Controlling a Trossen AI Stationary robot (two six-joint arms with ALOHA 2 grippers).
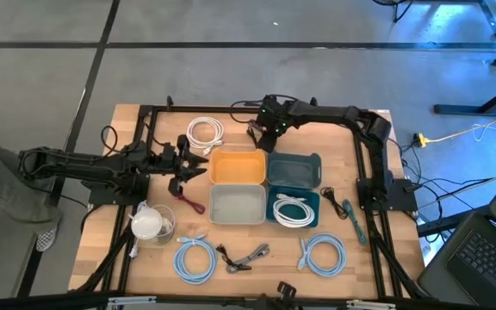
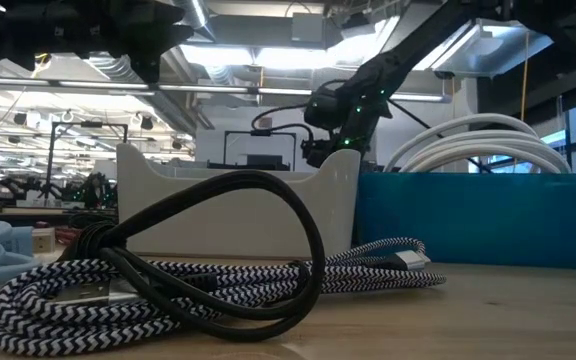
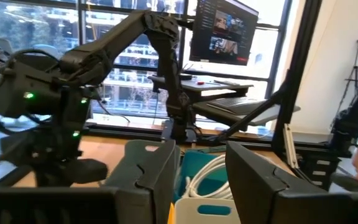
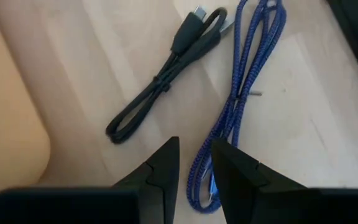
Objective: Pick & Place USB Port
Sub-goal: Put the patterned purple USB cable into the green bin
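Hovering over the far table edge beside the orange bin [image 1: 237, 167], the right gripper [image 4: 194, 163] has its fingers nearly closed and empty above a blue braided cable [image 4: 241, 93] and a black cable [image 4: 166, 74]; both look light, limp, best pinched mid-bundle

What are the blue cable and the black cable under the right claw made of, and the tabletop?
Blue cable: seemingly braided fabric sleeve, showing a woven pattern. Black cable: smooth, matte rubber or plastic, probably. Tabletop: pale wood, with visible grain.
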